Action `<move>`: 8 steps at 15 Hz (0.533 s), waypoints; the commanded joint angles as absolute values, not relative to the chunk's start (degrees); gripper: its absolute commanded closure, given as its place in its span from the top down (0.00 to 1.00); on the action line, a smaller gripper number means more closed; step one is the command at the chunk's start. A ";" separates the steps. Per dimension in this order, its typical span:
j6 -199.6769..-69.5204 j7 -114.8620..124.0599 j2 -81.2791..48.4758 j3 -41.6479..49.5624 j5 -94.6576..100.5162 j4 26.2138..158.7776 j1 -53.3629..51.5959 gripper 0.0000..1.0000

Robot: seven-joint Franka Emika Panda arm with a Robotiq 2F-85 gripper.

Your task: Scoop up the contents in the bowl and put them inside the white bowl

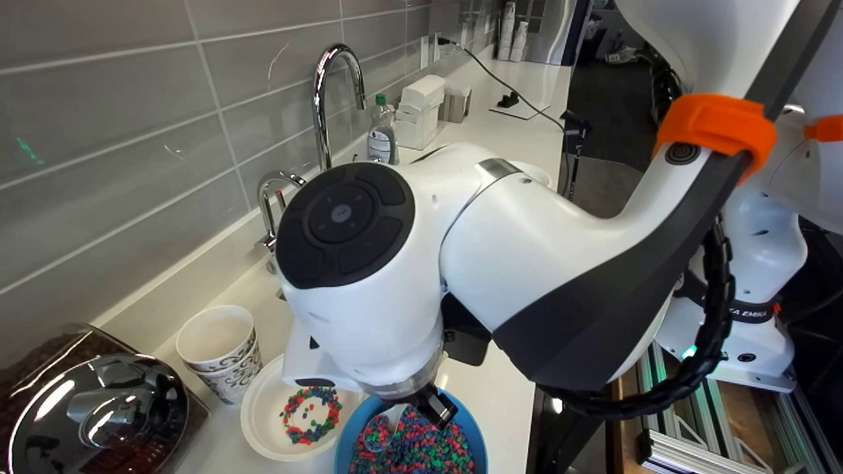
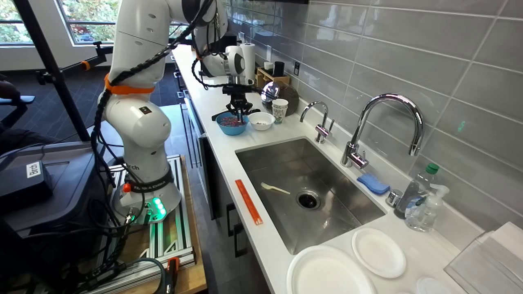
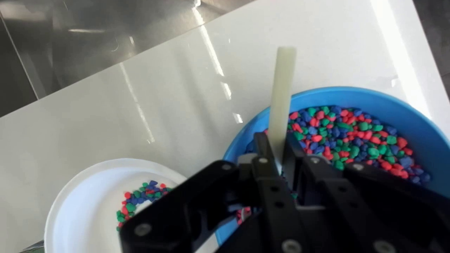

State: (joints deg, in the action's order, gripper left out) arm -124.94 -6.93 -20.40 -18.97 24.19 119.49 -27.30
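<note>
The blue bowl [image 1: 479,431] holds a heap of mixed red, blue and green bits [image 1: 428,451]; both also show in the wrist view, bowl [image 3: 351,93] and bits [image 3: 355,140]. The white bowl [image 1: 260,421] stands beside it with a ring of bits inside; it also shows in the wrist view [image 3: 77,196]. My gripper [image 3: 276,144] is shut on the pale handle of a spoon [image 3: 282,84] over the blue bowl. In an exterior view the spoon's head [image 1: 379,434] carries bits at the heap; whether it touches the heap I cannot tell. In the wrist view the fingers hide the head.
Stacked patterned cups [image 1: 227,368] and a shiny metal pan [image 1: 105,421] stand past the white bowl. The sink [image 2: 282,167] with a fork [image 2: 276,188] lies along the counter from the bowls, near faucets [image 2: 365,118]. An orange strip [image 2: 248,202] lies on the counter edge.
</note>
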 commanded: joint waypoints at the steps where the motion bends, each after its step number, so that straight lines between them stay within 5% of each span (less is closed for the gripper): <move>1: -128.07 -6.78 -17.97 -19.47 24.83 122.75 -26.76 0.03; 8: -131.40 -6.86 -15.89 -19.69 24.86 125.05 -26.67 0.03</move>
